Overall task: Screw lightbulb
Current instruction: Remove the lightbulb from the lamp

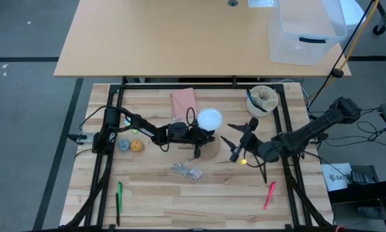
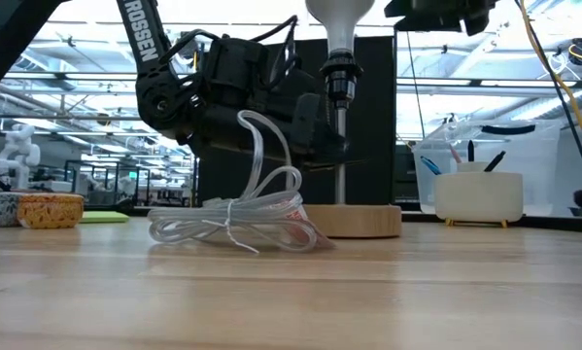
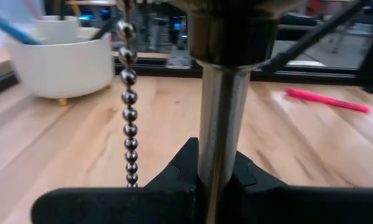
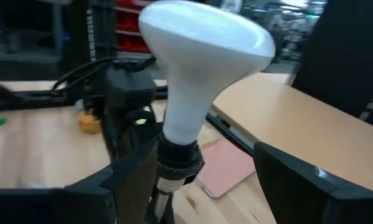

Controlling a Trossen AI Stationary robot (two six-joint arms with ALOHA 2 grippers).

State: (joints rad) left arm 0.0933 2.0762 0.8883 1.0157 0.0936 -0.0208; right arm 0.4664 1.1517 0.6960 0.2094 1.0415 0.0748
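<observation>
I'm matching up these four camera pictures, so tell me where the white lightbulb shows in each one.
High view: the lightbulb sits mid-table, just right of the left gripper.
Low view: its neck runs off the top edge, above the lamp pole.
Left wrist view: not in it; only the pole and bead chain.
Right wrist view: centre, large.
Shared landmark in all but the right wrist view: the white cup.

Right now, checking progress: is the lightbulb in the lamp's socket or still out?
In. The lightbulb stands upright, its base seated in the black socket atop the lamp's pole.
</observation>
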